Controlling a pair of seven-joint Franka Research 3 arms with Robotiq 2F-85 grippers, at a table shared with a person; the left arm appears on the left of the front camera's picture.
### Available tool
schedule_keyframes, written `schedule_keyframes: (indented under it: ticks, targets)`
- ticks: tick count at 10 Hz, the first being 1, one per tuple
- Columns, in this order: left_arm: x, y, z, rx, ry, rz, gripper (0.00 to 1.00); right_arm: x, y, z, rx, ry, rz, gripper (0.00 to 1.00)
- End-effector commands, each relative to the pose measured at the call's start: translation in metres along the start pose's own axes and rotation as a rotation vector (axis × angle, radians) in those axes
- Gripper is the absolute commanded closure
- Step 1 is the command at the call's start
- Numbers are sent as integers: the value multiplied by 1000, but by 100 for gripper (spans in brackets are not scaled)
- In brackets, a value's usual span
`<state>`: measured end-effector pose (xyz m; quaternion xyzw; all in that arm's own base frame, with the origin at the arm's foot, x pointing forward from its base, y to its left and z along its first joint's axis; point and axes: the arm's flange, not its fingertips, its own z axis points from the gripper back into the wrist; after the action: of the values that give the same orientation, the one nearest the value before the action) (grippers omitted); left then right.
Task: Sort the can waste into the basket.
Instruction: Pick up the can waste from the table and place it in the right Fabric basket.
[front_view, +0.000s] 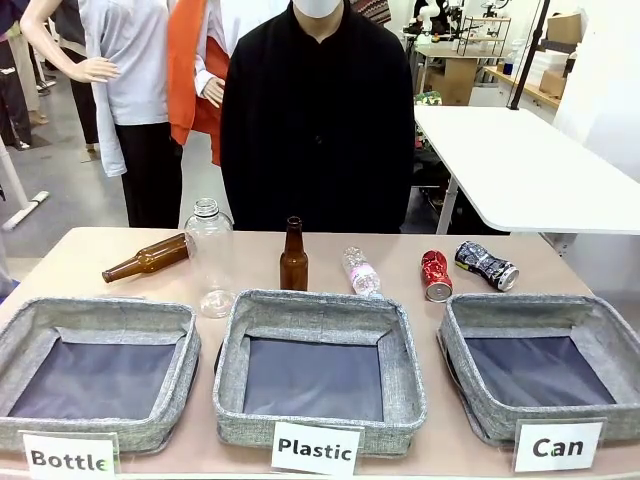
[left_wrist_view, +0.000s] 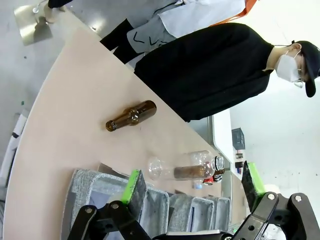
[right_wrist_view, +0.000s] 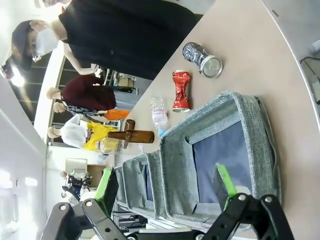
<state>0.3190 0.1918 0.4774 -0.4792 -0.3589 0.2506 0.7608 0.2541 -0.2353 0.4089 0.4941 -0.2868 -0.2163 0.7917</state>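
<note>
front view gives us the labels: bottle card (front_view: 68, 459), plastic card (front_view: 316, 448), can card (front_view: 558, 447). we count three grey baskets (front_view: 320, 300), two cans, two brown glass bottles (front_view: 293, 258), two clear plastic bottles (front_view: 212, 255). can basket (front_view: 530, 306) sits lower right; red can (front_view: 435, 275) and dark can (front_view: 487, 265) lie on the table (front_view: 80, 260) just behind it, right of centre. wrist views add the grippers: left gripper (left_wrist_view: 191, 172) fingers wide, holding nothing; right gripper (right_wrist_view: 162, 172) same.
</note>
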Motion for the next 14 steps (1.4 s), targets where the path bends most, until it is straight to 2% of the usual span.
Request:
schedule_keyframes:
  ticks: [1, 8, 10, 14]
  targets:
    - [1, 3, 2, -6, 12, -14, 0, 2, 0, 4, 22, -17, 21, 0]
    - [1, 3, 2, -6, 12, -14, 0, -1, 1, 4, 1, -3, -2, 0]
    - [1, 3, 2, -6, 12, -14, 0, -4, 36, -32, -111, 45, 105, 0]
    - [1, 3, 2, -6, 12, -14, 0, -22, 138, -158, -420, 202, 372, 0]
